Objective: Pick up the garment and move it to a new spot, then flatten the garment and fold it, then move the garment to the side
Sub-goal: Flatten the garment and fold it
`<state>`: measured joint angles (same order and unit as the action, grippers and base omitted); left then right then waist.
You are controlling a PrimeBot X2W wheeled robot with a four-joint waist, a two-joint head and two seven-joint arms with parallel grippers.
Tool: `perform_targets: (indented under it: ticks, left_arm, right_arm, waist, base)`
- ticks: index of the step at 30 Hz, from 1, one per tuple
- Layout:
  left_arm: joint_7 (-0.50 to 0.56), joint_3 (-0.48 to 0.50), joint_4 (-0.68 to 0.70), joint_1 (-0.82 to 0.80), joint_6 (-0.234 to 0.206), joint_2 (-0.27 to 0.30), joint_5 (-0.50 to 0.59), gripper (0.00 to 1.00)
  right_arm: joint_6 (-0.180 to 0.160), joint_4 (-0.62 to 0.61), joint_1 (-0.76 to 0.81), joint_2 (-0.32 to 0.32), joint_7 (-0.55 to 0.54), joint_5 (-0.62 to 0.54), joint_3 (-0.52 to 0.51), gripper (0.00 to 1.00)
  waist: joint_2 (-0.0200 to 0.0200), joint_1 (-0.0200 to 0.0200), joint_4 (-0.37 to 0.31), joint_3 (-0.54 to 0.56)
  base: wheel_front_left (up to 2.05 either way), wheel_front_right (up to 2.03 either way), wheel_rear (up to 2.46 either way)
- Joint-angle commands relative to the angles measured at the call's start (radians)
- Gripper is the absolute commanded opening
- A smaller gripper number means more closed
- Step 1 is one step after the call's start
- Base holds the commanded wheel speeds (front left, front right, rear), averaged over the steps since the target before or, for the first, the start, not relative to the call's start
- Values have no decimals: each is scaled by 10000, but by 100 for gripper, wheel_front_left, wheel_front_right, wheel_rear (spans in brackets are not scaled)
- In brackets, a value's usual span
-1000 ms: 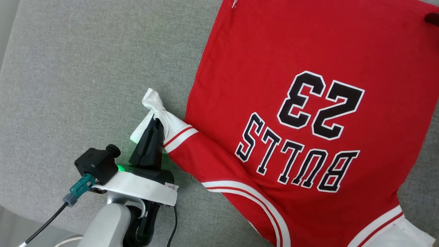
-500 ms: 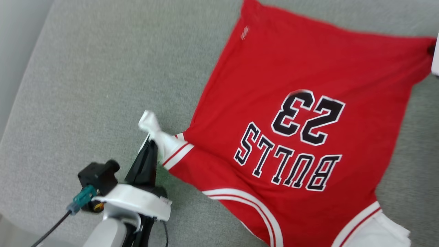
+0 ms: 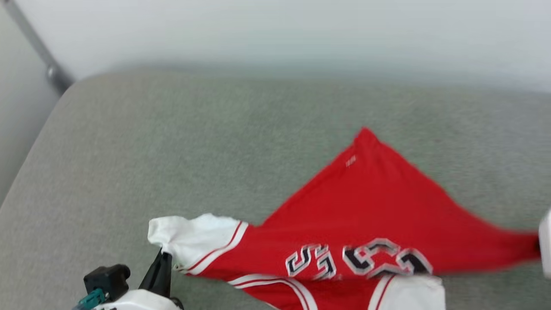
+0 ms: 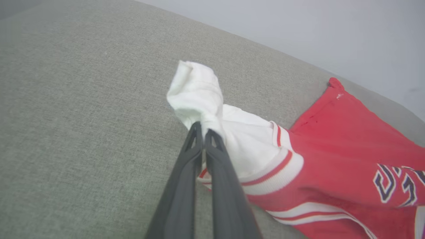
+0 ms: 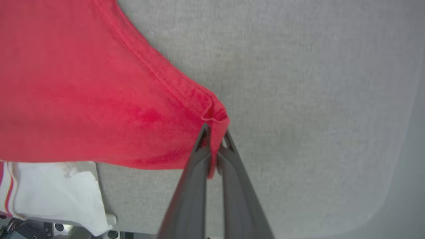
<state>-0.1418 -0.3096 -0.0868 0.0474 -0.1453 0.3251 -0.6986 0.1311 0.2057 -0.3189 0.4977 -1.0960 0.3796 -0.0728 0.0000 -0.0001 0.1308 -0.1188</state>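
While taut from left gripper (image 4: 202, 131), garment (image 3: 366, 206) rightward.

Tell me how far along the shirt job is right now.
Done: both grips are made. The left gripper is shut on the white sleeve, the right gripper on a red hem corner. In hand: the shirt is stretched between them over the grey cushion, apparently being carried. Left: set it down at the new spot, flatten it, fold it, and move it aside.
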Motion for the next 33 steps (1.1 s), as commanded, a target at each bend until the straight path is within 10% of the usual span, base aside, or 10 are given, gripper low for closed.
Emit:
perform_targets:
  ticks: [1,9,10,11,26,33]
  left_arm:
    - [134,46,80,226,-115,131,-35,0]
    - [471,130,126,598,-322,415,-139,0]
    - [500,129,136,622,-330,432,-155,0]
    - [540,138,142,641,-340,462,-161,0]
    - [578,179,398,12,-251,708,-60,0]
    - [491,89,867,-715,-195,695,140,0]
  right_arm:
    - [-7,-592,1334,-260,-255,108,-296,0]
    - [-7,-2097,5218,-2163,-634,69,-1315,0]
    - [-5,-2184,5451,-2396,-523,58,-1359,38]
    - [-5,-2289,5594,-2597,-368,95,-1372,100]
    - [-5,-2167,3288,-3321,6218,20,-1442,100]
    - [-5,-997,1019,-2740,5265,541,-293,100]
  waist:
    - [0,1,-888,869]
    - [0,1,-1427,1001]
    - [0,1,-1470,987]
    - [0,1,-1521,940]
    - [0,1,-1691,-12]
    - [0,1,-1321,-1164]
  base:
    - [0,0,0]
    - [0,0,0]
    - [0,0,0]
    - [0,0,0]
    - [0,0,0]
    - [0,0,0]
